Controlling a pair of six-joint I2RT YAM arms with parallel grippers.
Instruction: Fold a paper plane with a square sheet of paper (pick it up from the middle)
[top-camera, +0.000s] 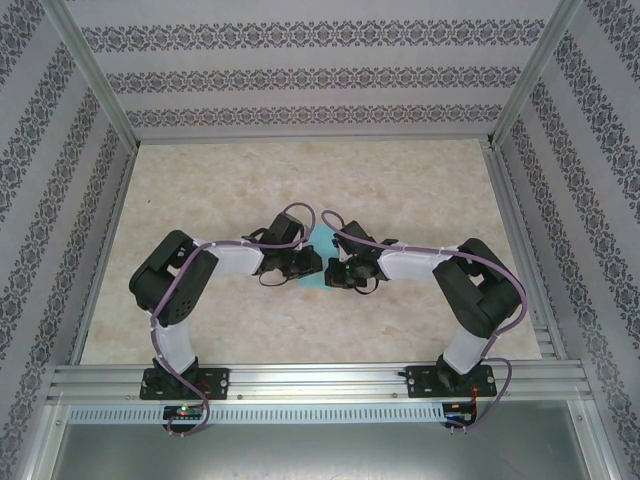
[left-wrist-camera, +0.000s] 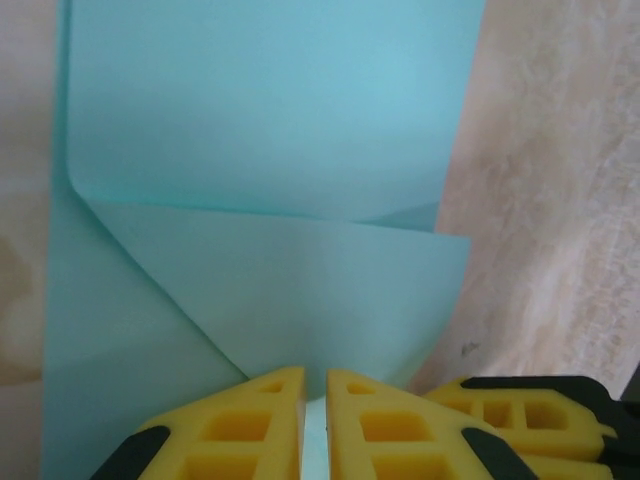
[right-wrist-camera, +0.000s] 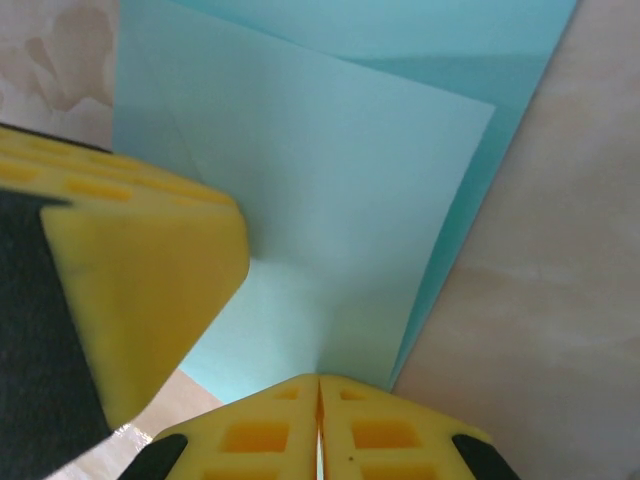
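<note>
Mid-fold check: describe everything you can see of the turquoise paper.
The paper is thin, plain, matte turquoise and partly folded, with layered flaps and a diagonal crease. It is at the middle of the table, between the left gripper and the right gripper, the left one slightly open and the right one shut at one of its edges.

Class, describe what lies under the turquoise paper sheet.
The beige marbled table shows beside the turquoise paper sheet and presumably runs under it. The sheet's overlapping folded layers cover that part, so anything beneath is hidden.
</note>
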